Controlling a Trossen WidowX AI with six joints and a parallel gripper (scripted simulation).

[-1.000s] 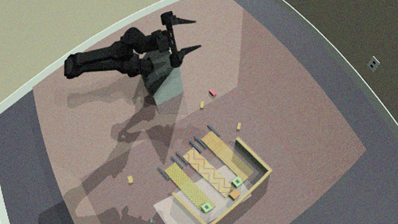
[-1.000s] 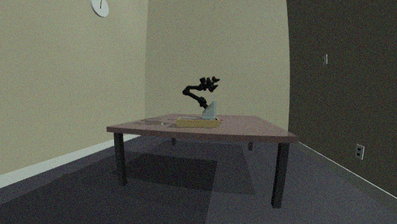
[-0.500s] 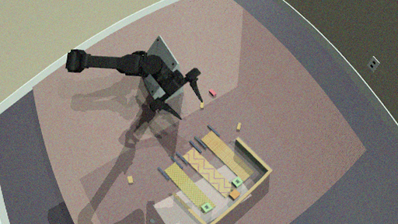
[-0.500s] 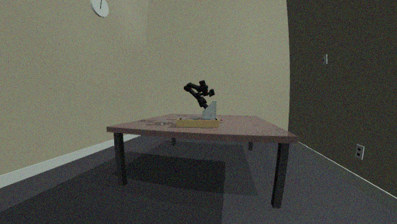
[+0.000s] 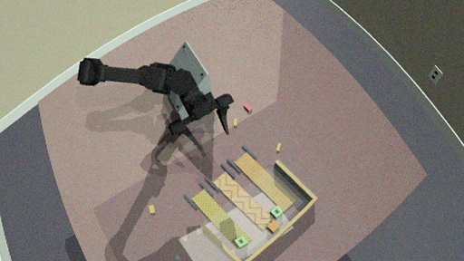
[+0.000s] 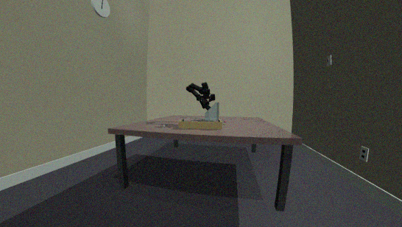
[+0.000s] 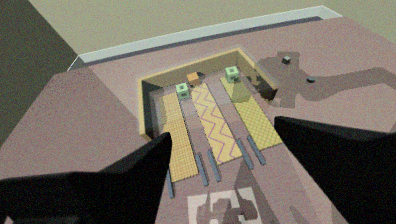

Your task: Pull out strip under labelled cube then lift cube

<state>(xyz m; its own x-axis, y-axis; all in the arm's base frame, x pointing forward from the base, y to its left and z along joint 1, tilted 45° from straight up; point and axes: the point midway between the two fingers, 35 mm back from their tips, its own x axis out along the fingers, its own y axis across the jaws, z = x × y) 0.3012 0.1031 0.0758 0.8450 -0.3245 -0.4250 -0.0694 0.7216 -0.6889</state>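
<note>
A yellow-walled tray [image 5: 305,210] [image 7: 145,107] [image 6: 200,125] holds three strips side by side: a grid strip [image 5: 264,181] [image 7: 177,145], a zigzag strip [image 5: 243,200] [image 7: 212,117] and a crosshatch strip [image 5: 209,208] [image 7: 257,122]. One green marked cube [image 5: 276,211] [image 7: 182,89] sits at the far end of the grid strip. Another green marked cube [image 5: 241,241] [image 7: 231,72] sits at the far end of the crosshatch strip. A plain orange cube [image 5: 273,226] [image 7: 193,77] sits by the zigzag strip's far end. I cannot read the marks. My gripper [image 5: 211,134] [image 7: 221,130] is open and empty, above the table short of the strips' near ends.
Short grey bars [image 5: 232,165] [image 7: 214,167] lie between the strips' near ends. A grey upright plate [image 5: 188,65] stands by the arm. Small loose blocks lie on the table: one red block [image 5: 247,107] and yellow blocks [image 5: 235,122] [image 5: 278,147] [image 5: 151,209]. A shadow falls on the crosshatch strip.
</note>
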